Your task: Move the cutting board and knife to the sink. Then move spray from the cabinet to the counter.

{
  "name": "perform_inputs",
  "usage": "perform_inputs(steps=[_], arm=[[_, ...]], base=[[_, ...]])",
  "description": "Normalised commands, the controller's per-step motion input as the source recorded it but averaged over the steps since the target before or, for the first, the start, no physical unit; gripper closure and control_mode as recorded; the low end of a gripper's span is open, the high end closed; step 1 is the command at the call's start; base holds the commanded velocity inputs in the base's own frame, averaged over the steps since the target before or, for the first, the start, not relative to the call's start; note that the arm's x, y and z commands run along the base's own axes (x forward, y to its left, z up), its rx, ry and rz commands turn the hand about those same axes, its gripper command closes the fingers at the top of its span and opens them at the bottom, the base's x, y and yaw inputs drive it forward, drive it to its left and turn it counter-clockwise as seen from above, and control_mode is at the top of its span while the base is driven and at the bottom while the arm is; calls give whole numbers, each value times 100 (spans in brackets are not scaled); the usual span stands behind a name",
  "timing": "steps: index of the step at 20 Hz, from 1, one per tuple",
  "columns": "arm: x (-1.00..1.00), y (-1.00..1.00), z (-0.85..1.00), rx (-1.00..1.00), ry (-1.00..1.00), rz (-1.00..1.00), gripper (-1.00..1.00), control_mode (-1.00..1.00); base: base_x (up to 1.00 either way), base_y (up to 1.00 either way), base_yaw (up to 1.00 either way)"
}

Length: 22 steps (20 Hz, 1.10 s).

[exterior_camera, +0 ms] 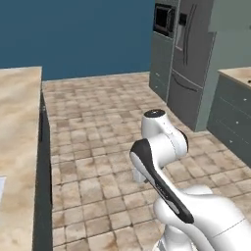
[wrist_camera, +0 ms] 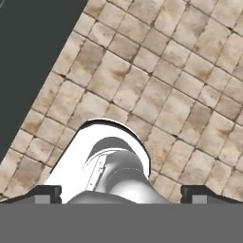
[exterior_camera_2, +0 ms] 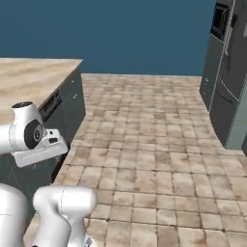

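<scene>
Now the tool [wrist_camera: 121, 193] is wide open, holding nothing (over the floor [wrist_camera: 180, 85]), beside the tabletop [exterior_camera: 17, 147]; driving could bump the arm [exterior_camera: 162, 166] into it.

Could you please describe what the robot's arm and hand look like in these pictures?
The arm is made of glossy white rounded segments with dark grey to black bands and caps at the joints; one black stripe curves along a link in the left base view. No loose cables or lettering can be made out. The hand carries two small dark, blocky fingertips, each with a paler grey square on it.
</scene>
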Motion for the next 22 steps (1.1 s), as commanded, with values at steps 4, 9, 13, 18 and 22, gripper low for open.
perform_inputs(steps=[4,9,13,18,22], arm=[[0,0,0,0,0,0,-100,100],[0,0,0,0,0,0,-100,100],[0,0,0,0,0,0,-100,100],[0,0,0,0,0,0,-100,100],[0,0,0,0,0,0,-100,100]], base=[[8,0,-81],[19,2,-62],[44,11,-49],[69,25,-22],[78,34,-15]])
